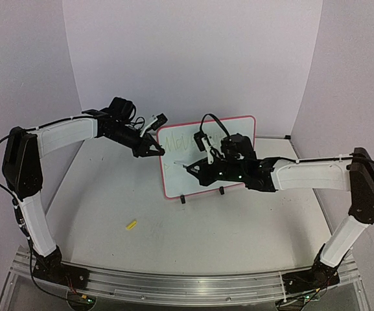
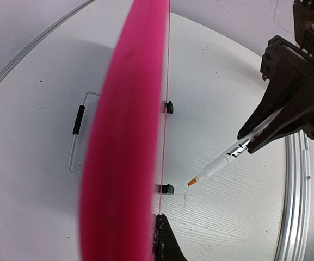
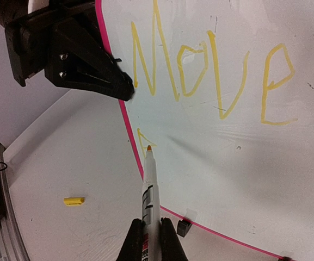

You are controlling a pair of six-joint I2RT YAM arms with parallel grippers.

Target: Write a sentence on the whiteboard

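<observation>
The left arm reaches in from the left side. The left claw is pinched on the left edge of the whiteboard, which stands upright on black feet mid-worktop. The right arm stretches low from the right, and the right claw is clamped on a marker. Its orange tip points at the board's lower left, beside a short stroke under the sentence, a yellow "MOVE". A yellow cap lies well apart on the worktop.

White-shelled arms with black joints, black fingers and cables.
</observation>
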